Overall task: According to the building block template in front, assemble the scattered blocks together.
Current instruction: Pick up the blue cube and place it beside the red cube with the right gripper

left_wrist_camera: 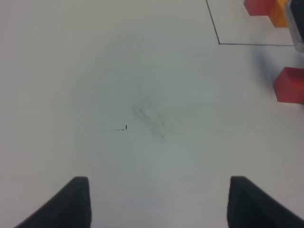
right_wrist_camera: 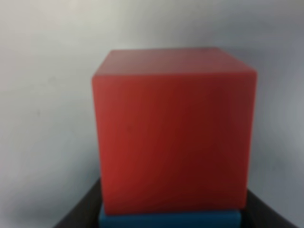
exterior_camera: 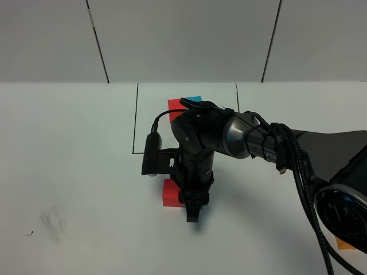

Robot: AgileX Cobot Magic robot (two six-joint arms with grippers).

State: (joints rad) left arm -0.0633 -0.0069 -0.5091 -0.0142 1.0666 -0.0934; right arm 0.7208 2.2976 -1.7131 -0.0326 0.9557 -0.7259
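Note:
The template's red cube (exterior_camera: 175, 106) and blue cube (exterior_camera: 195, 99) sit inside the black drawn frame (exterior_camera: 136, 120); the arm hides the rest of it there. The left wrist view shows its red cube (left_wrist_camera: 259, 5) and orange cube (left_wrist_camera: 278, 14). My right gripper (exterior_camera: 193, 216) points straight down beside the loose red block (exterior_camera: 170, 193), just in front of the frame. In the right wrist view the red block (right_wrist_camera: 173, 137) fills the picture. A blue block (right_wrist_camera: 168, 219) sits between the dark fingers, pressed against the red one. My left gripper (left_wrist_camera: 159, 204) hangs open over bare table.
The loose red block (left_wrist_camera: 289, 84) also shows at the edge of the left wrist view, near the frame's corner (left_wrist_camera: 219, 43). A bit of an orange block (exterior_camera: 344, 244) peeks out under the right arm's base. A faint smudge (exterior_camera: 53, 222) marks the table.

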